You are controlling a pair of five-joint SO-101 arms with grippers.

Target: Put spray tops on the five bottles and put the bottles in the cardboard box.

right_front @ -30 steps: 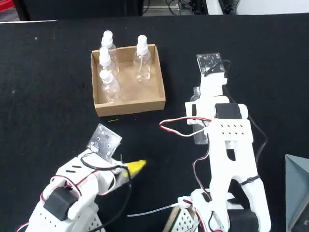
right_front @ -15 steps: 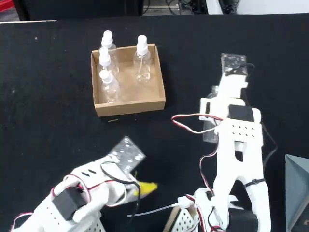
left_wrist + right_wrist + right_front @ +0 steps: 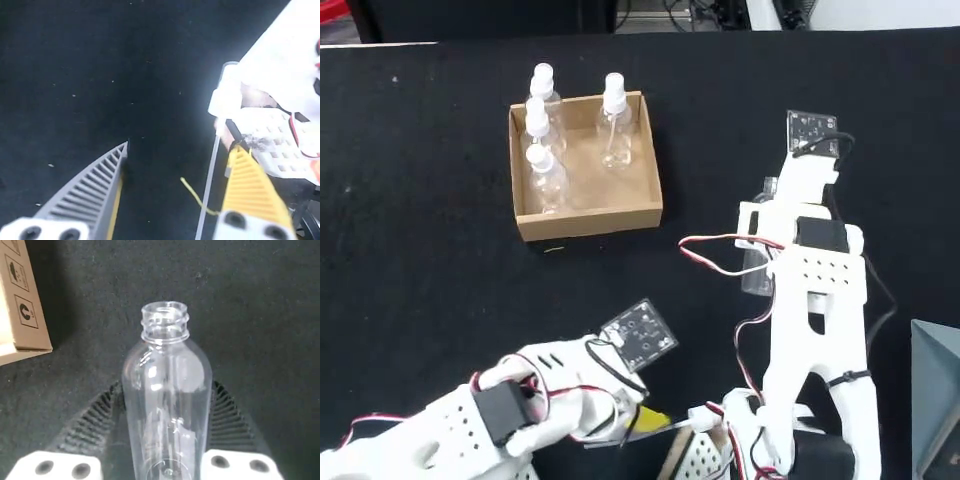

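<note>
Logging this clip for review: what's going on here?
The right tool is shut on an uncapped bottle, apart from the cardboard box, where four capped bottles already stand. The left tool is open, low over the table, near a loose spray top lying there. That bottle has no top yet.

High cam: fixed, steep look down over black table (image 3: 420,250), arm bases (image 3: 790,450) at bottom edge, cardboard box (image 3: 585,165) upper centre. Left wrist cam: low over table, facing spray top (image 3: 223,97). Right wrist cam: v. close on capless bottle (image 3: 167,405) (box corner also in shot), both shared w/ high view.
</note>
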